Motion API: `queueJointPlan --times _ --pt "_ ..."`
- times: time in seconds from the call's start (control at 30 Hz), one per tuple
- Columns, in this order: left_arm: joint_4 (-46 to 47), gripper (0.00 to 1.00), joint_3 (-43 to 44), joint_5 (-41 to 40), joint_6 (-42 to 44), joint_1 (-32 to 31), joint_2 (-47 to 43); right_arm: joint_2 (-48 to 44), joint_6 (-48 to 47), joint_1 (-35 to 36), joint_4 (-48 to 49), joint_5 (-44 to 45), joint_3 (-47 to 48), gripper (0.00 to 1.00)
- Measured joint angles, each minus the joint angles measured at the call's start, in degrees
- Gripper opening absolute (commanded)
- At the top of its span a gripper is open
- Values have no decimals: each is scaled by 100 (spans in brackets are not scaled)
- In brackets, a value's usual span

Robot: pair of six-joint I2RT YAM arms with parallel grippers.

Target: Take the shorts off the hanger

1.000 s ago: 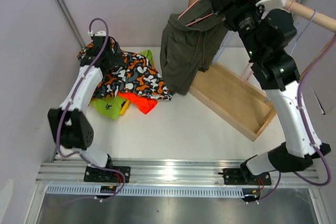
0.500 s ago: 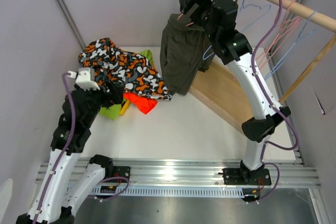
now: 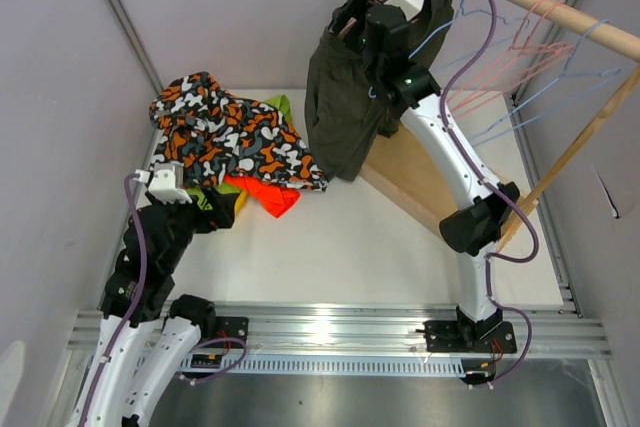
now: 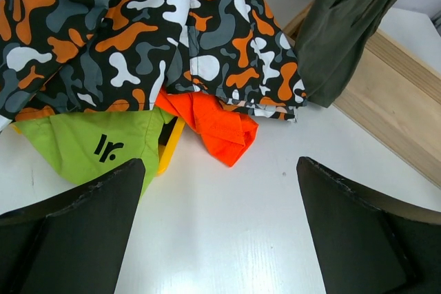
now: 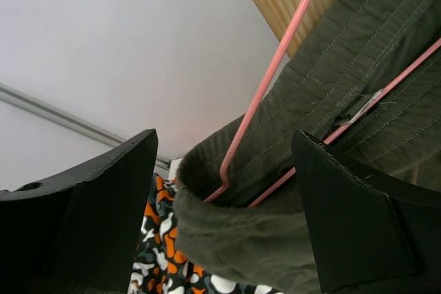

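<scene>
Overhead view: white table [image 3: 340, 237] w/ two robot arms at the near edge. A wooden rail [image 3: 560, 9] runs across the top right above a shallow wooden tray [image 3: 440, 187].

Dark olive shorts [image 3: 345, 112] hang from a pink wire hanger [image 5: 272, 80] at the rail's left end, their lower edge draped over the tray's near-left corner. Empty pink and blue hangers [image 3: 520, 42] hang further right along the rail.

Right arm is raised to the top of the olive shorts. Right fingers [image 5: 96, 197] are spread wide, one each side of the waistband and the hanger's bent corner; not clamped on either. Cannot tell if the far finger touches the cloth.

Back-left of the table holds a heap of shorts: camouflage shorts [image 3: 235, 137] in orange, black and white on top, bright orange shorts [image 3: 272, 197] poking out at the front, lime green shorts [image 4: 86, 146] w/ a small black logo under the left edge.

Left arm is held well above the table, near the front-left of the heap. Left fingers [image 4: 89, 218] are wide open, holding nothing, over bare table just short of the lime green and orange cloth.
</scene>
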Motion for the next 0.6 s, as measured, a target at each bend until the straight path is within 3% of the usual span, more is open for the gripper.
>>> queueJointPlan --times 0.2,0.37,0.47,0.5,0.6 --pt "4 98 0 28 0 -24 4 461 -125 31 293 201 120 77" --pt "4 99 -2 33 0 -85 -2 739 -214 31 614 317 372 56" --pt "4 98 -2 37 2 -111 -2 782 -234 28 813 409 422 38" --pt "4 98 -2 39 2 -114 -2 791 -240 28 874 433 435 25" --pt "4 98 -2 46 2 -122 0 822 -177 28 951 503 435 10"
